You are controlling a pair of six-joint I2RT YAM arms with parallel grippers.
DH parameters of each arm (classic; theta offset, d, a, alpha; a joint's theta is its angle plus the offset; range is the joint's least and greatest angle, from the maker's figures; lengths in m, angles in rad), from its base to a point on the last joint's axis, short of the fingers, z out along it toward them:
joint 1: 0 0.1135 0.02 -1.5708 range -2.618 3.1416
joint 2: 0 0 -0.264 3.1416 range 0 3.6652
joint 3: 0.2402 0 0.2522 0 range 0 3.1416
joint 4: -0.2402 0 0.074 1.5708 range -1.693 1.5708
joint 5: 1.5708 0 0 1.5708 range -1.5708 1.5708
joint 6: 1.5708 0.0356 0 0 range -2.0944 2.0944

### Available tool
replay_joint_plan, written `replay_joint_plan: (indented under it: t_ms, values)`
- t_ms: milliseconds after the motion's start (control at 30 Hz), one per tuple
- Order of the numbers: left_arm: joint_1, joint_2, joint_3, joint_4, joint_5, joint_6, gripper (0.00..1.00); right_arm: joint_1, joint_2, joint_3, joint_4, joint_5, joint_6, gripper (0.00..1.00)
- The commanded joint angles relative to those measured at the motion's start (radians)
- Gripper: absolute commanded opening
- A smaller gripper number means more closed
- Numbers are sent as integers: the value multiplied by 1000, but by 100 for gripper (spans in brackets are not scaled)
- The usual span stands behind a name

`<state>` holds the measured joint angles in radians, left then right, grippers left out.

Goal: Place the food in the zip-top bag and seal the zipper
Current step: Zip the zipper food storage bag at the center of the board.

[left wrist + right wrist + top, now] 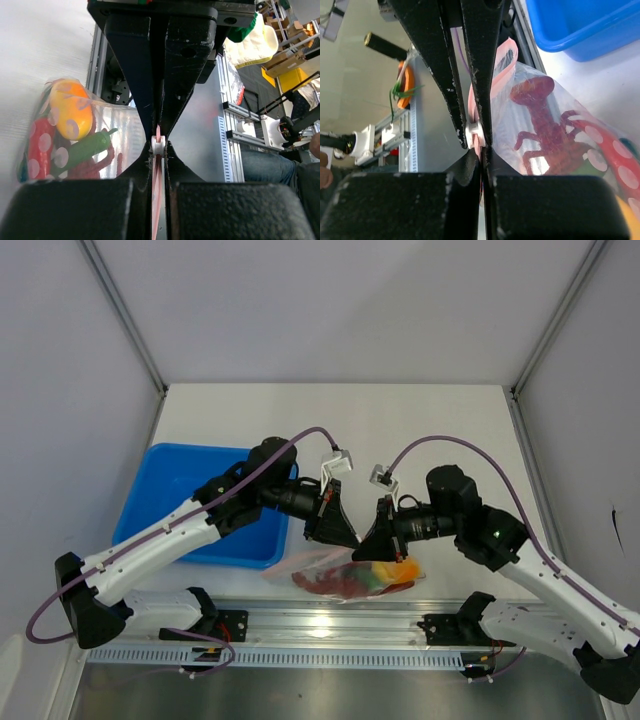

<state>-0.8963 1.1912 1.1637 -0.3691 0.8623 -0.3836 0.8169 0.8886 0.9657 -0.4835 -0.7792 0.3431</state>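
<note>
left gripper point(158, 146) and right gripper point(479, 139) clamp closed on the pink zipper point(505, 62); slide one along it, keeping it taut.

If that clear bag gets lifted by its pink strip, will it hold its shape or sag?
Probably sags: the zip-top bag is thin, crinkly film, held only along the zipper. The food would likely slump to the lowest corner and swing it. It looks light, since the pieces seem to be small toys.

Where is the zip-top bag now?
Top view: the zip-top bag is at the near edge of the table, right of the blue tray, its zipper pinched by the left gripper and right gripper.
</note>
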Motion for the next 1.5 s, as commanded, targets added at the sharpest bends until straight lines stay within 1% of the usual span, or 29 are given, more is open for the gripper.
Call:
replay_joint_plan:
  t_ms: [0, 100, 133, 267, 400, 567, 667, 800, 900, 967, 1000, 1033, 1067, 1100, 1167, 1233, 1267, 1333, 1467]
  values:
    - [7, -21, 13, -16, -43, 38, 3, 4, -40, -18, 111, 57, 68, 0]
    - [10, -36, -4, -45, -68, 54, 6, 2, -75, -41, 172, 73, 120, 0]
    - [13, -41, -7, -50, -69, 55, 8, 2, -80, -44, 196, 77, 132, 0]
    - [14, -64, -33, -53, -62, 57, 12, 2, -106, -68, 256, 115, 195, 0]
    - [14, -93, -52, -68, -54, 63, 12, 1, -134, -78, 266, 168, 206, 0]
    - [14, -150, -119, -80, -40, 58, 12, -22, -169, -70, 266, 210, 217, 0]
    - [14, -183, -157, -91, -37, 54, 11, -53, -180, -67, 269, 198, 226, 0]
    - [16, -229, -193, -117, -54, 63, 1, -97, -183, -59, 257, 160, 229, 0]
    - [16, -264, -197, -143, -74, 68, 1, -116, -157, -50, 246, 78, 214, 0]
    - [16, -278, -191, -152, -81, 72, 1, -110, -128, -16, 169, 14, 141, 0]
    - [16, -286, -188, -154, -82, 72, 1, -107, -99, -7, 145, -15, 113, 2]
    - [16, -288, -170, -157, -85, 75, 1, -101, -87, 5, 96, -37, 88, 9]
    - [14, -286, -162, -172, -88, 78, 1, -88, -79, 30, 71, -64, 42, 31]
    - [16, -283, -144, -183, -86, 86, 1, -81, -71, 44, 47, -69, 21, 41]
    - [16, -274, -122, -197, -80, 91, 1, -67, -56, 94, -36, -71, -25, 58]
    - [16, -266, -107, -211, -74, 97, 1, -56, -31, 129, -111, -68, -88, 63]
    - [16, -265, -93, -214, -71, 98, 1, -53, -21, 158, -131, -69, -105, 64]
    - [16, -260, -85, -223, -69, 98, 1, -47, 4, 183, -185, -75, -150, 64]
    - [16, -245, -67, -228, -65, 89, 1, -4, 87, 214, -222, -60, -187, 60]
